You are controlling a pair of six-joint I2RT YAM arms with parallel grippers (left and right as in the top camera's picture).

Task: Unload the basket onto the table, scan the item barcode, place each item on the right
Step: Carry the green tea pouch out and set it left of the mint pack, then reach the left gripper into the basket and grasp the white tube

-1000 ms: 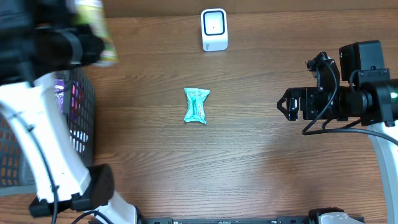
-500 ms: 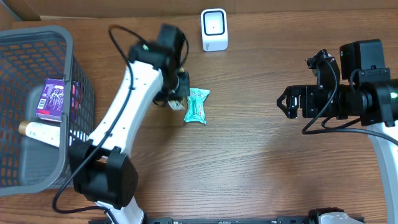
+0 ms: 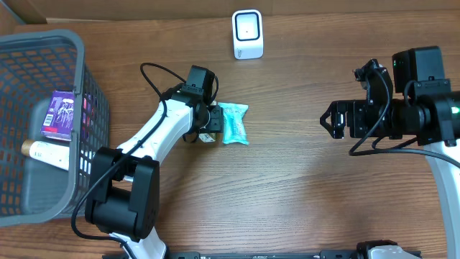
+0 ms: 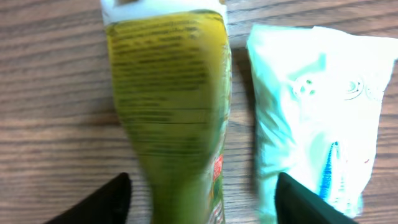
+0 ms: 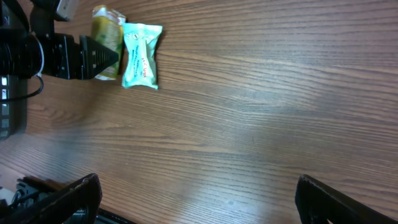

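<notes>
The left gripper (image 4: pixel 202 186) has its fingers spread wide. A green packet (image 4: pixel 168 93) lies on the table (image 3: pixel 287 201) between them, not pinched. A blue-green packet (image 4: pixel 317 106) lies just beside the green one, at 3 o'clock. The white scanner (image 3: pixel 247 34) stands well apart, at 1 o'clock. The right gripper (image 3: pixel 332 120) is wide open too. I think the green packet is being put down. Next, lift clear and go back to the basket.

Green packet (image 4: pixel 168 106) blurred — print unreadable, both ends cut off
</notes>
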